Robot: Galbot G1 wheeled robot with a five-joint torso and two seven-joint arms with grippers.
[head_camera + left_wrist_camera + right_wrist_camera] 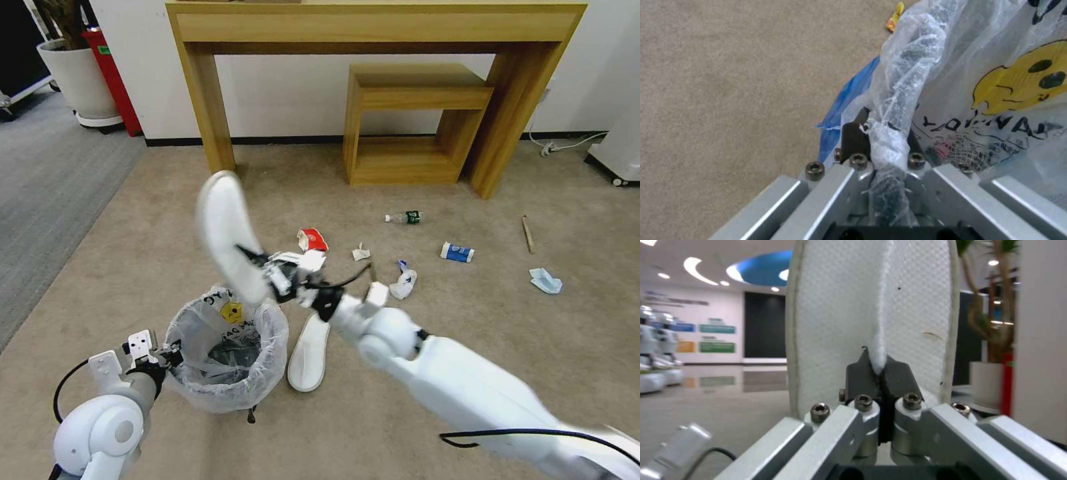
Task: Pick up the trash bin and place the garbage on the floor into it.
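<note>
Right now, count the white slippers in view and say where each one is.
2. One slipper is pinched in the right gripper above the bin; the other slipper lies on the carpet beside the bin.

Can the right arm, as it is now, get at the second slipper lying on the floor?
Probably not yet: the right gripper is shut on the raised slipper. The slipper on the floor lies uncovered beside the trash bin.

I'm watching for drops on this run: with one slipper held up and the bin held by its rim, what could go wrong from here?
1. The right hand pinches the raised slipper only by a thin fabric edge; it could slip and land outside the trash bin.
2. The left hand grips the bagged rim; the thin liner might tear or slide.
3. The long slipper may catch the narrow rim.
</note>
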